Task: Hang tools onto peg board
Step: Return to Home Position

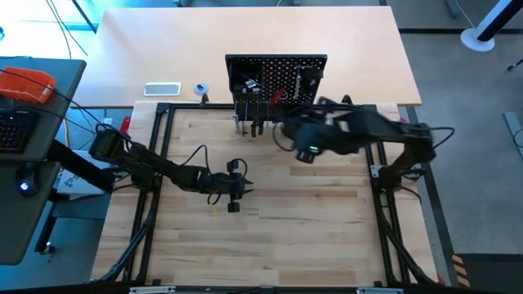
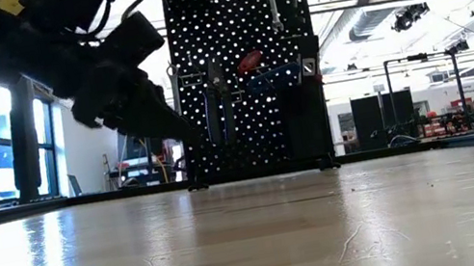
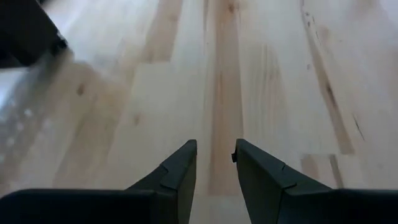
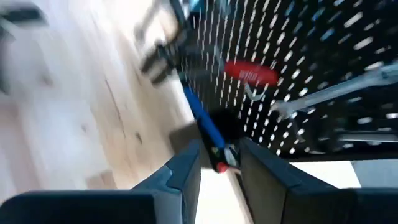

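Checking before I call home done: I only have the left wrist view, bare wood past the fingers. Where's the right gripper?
Observer: Right gripper is close in front of the upright black perforated peg board, at the far side of the wooden table.
Operator: Carrying a tool?
Observer: Its fingers stand apart; nothing clamped that I can see.
Operator: Red-handled screwdriver hung?
Observer: Yes, red-handled screwdriver is on the board, next to the blue-handled T hex key.
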Robot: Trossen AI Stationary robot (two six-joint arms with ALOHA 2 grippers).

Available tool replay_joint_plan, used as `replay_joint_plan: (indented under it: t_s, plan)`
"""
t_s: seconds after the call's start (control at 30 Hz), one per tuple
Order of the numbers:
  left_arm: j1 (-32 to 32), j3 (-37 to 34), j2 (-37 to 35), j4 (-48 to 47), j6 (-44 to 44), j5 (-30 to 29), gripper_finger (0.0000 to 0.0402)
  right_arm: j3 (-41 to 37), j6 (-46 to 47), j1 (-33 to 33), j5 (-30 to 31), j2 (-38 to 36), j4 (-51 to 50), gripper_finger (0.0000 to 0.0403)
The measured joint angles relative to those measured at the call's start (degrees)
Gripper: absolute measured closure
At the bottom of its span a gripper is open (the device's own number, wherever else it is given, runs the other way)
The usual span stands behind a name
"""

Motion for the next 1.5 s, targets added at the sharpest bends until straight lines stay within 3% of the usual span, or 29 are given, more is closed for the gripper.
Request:
replay_joint_plan:
  t_s: [0.17,0.33,0.53,0.67,0.87,0.97,1.23,1.4,1.5]
  plan:
    - [1.36,-2.43,-6.38,4.16,2.87,-0.51,0.0296,-0.04,1.55,7.21,4.81,-8.4,2.09,0.0297]
    - [4.57,-13.45,-19.95,13.3,3.79,-0.68,0.0296,-0.04,8.76,15.89,11.72,-15.03,-1.99,0.0297]
    - [7.18,-25.35,-37.0,17.47,1.29,-0.4,0.0296,-1.59,16.79,26.66,23.3,-18.45,-7.32,0.0297]
    - [7.55,-29.36,-45.65,17.09,1.0,-0.34,0.0296,-11.98,22.85,33.58,31.6,-25.44,-7.75,0.0297]
    - [7.51,-30.51,-51.72,12.64,0.98,2.97,0.0296,-33.33,38.96,41.25,32.5,-41.38,-4.94,0.0297]
    - [7.49,-30.56,-52.2,11.8,1.31,4.71,0.0296,-44.35,38.49,44.79,33.62,-47.85,4.21,0.0297]
    - [7.57,-30.56,-52.2,11.81,2.85,6.18,0.0296,-69.21,22.07,48.86,39.16,-60.89,37.16,0.0297]
    - [7.64,-30.56,-52.2,11.81,2.79,6.18,0.0296,-82.0,11.77,46.46,36.01,-67.55,56.87,0.0297]
    - [7.64,-30.56,-52.18,11.82,2.53,6.16,0.0296,-89.83,0.81,41.95,28.77,-70.35,75.84,0.0297]
